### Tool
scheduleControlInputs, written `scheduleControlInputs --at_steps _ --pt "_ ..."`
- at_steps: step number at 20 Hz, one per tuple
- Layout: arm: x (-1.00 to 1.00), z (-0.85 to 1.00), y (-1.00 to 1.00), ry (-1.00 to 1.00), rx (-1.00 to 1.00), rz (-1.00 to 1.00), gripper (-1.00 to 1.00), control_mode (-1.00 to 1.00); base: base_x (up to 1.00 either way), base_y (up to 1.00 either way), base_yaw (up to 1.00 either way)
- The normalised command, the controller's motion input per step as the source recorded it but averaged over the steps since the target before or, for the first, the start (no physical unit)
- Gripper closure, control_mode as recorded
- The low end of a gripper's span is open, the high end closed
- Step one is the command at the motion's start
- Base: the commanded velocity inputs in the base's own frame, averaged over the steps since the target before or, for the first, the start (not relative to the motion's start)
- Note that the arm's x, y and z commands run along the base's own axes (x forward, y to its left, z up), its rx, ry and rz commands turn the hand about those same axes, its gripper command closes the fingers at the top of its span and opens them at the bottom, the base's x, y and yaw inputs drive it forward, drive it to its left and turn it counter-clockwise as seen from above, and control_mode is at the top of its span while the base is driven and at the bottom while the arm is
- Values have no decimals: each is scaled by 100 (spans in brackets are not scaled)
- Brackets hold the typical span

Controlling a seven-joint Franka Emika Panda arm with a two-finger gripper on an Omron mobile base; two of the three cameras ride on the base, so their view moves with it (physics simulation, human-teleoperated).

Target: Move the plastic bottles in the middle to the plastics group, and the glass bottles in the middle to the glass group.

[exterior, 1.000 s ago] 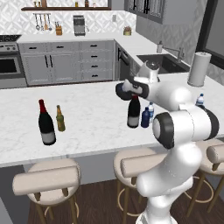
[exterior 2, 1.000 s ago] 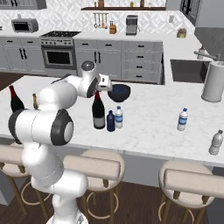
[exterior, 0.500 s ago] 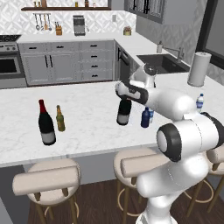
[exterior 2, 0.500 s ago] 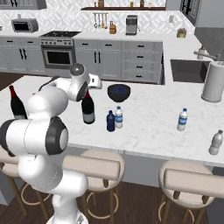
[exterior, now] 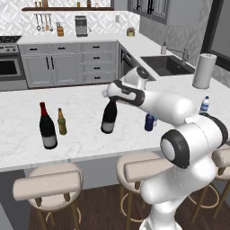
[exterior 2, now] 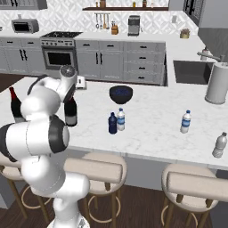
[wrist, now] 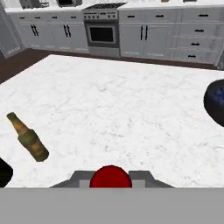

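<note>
— Two wine bottles stand over the counter (exterior: 27, 148); which is the one in the grip?

— The carried wine bottle (exterior: 108, 117), near-black with a red foil top; the gripper (exterior: 112, 98) is clamped on its neck, the jaws drawn in tight around the foil; in the hand view the red cap (wrist: 110, 176) sits right between the finger tips. Whether its base touches the marble I cannot tell.

— Where does it sit on the counter?

— Roughly mid-counter, closer to the front edge than the back; it is between the left-hand pair and the small bottles.

— And nearest the front edge?

— Toward the left end, the second wine bottle (exterior: 47, 127), upright, with the amber beer bottle (exterior: 61, 122) just beside it on its right and slightly farther back; the two stand close but apart.

— What lies to the right of the carried one?

— The dark blue bottle (exterior 2: 112, 123) and the pale bottle with blue label (exterior 2: 120, 119), side by side and nearly touching, near the middle of the counter; both upright.

— Farther along?

— A clear water bottle (exterior 2: 185, 122) with a blue cap stands toward the right end; another clear bottle (exterior 2: 218, 144) stands near the front right corner.

— And at the back?

— The dark blue bowl (exterior 2: 121, 94) sits behind the small pair, toward the far edge; a paper towel roll (exterior 2: 217, 83) stands upright at the far right, beside the sink (exterior: 170, 65).
</note>
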Motion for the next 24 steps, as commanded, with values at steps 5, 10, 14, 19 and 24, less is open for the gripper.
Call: scheduleControlInputs --at_steps 5,10,14,19,24 --pt "-16 0 89 7 -1 20 100 -100 0 0 0" --pt "-8 7 93 -2 -7 14 100 -100 0 0 0" --pt "0 12 69 -10 -2 7 100 -100 0 0 0" --pt "4 1 47 1 0 12 100 -100 0 0 0" --pt "21 0 36 7 0 13 100 -100 0 0 0"
